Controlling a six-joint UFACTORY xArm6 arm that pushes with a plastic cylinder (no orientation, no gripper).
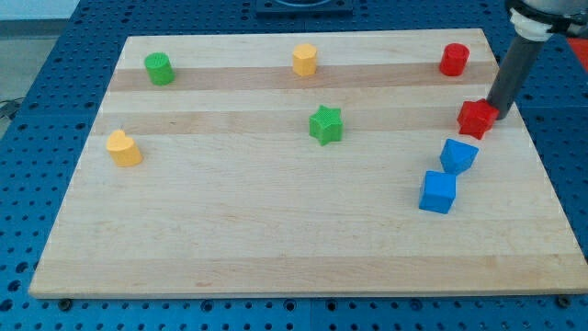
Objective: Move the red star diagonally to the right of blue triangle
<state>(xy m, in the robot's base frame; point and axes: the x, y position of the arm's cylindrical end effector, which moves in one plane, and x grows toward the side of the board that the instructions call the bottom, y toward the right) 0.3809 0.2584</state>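
Observation:
The red star (476, 118) lies near the view's right edge of the wooden board. My tip (497, 114) stands right against the star's right side. The blue triangle (457, 155) lies just below the star, slightly to its left. A blue cube (438, 192) sits just below and left of the triangle.
A red cylinder (454, 60) stands at the top right. A yellow hexagonal block (305, 60) is at top centre, a green cylinder (159, 69) at top left, a yellow block (123, 148) at left, a green star (325, 125) mid-board. The board's right edge (537, 156) is close.

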